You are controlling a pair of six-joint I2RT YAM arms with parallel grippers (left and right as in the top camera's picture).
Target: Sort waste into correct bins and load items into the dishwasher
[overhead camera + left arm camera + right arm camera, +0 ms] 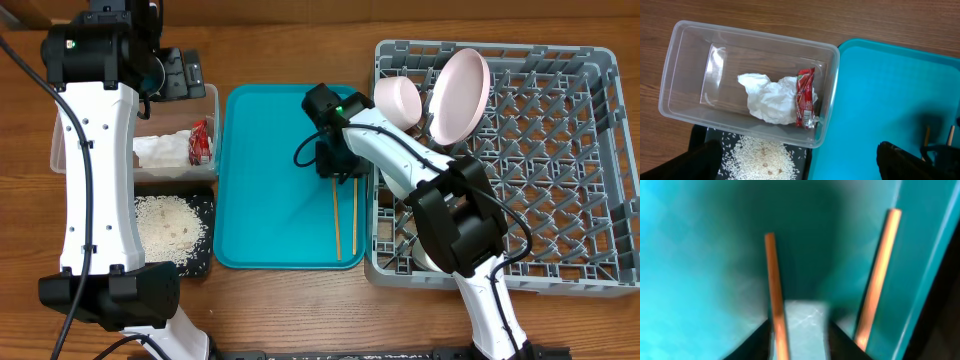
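Two wooden chopsticks [337,215] lie side by side on the teal serving tray [270,200]. My right gripper [335,160] is down at their far ends. In the right wrist view its jaws [802,340] are open; the left chopstick [772,280] runs between them along the left finger, and the right chopstick [880,275] lies outside the right finger. The clear tub [685,75] holds the white napkin [767,100] and red wrapper [805,97]. Rice [762,155] lies on the black tray [205,205]. My left gripper [805,167] is open and empty above the tub. The grey rack [560,150] holds a pink plate [460,95].
A pale bowl [398,100] leans beside the plate in the rack's back left corner. Another white bowl [430,258] shows under my right arm at the rack's front left. The rack's near wall stands right beside the chopsticks.
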